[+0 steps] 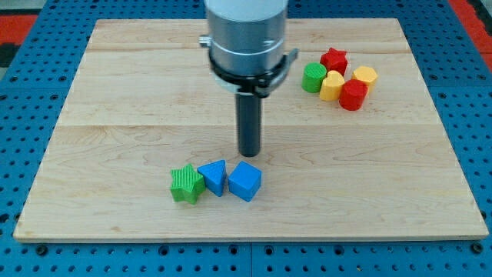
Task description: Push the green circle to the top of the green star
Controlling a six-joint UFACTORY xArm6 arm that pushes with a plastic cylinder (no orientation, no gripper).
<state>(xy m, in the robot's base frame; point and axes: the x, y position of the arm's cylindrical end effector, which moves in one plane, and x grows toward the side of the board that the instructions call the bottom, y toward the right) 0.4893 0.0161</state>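
The green circle (314, 78) sits at the view's upper right, at the left end of a cluster of blocks. The green star (187, 184) lies near the view's bottom, left of centre, touching a blue triangle (214, 177). My tip (250, 153) is just behind a blue cube (245, 181), right of the green star and far down-left of the green circle.
A red star (334, 59), a yellow heart (332, 86), a red cylinder (354, 95) and a yellow hexagon (364, 76) crowd against the green circle's right side. The wooden board (115, 115) ends in a blue perforated surround.
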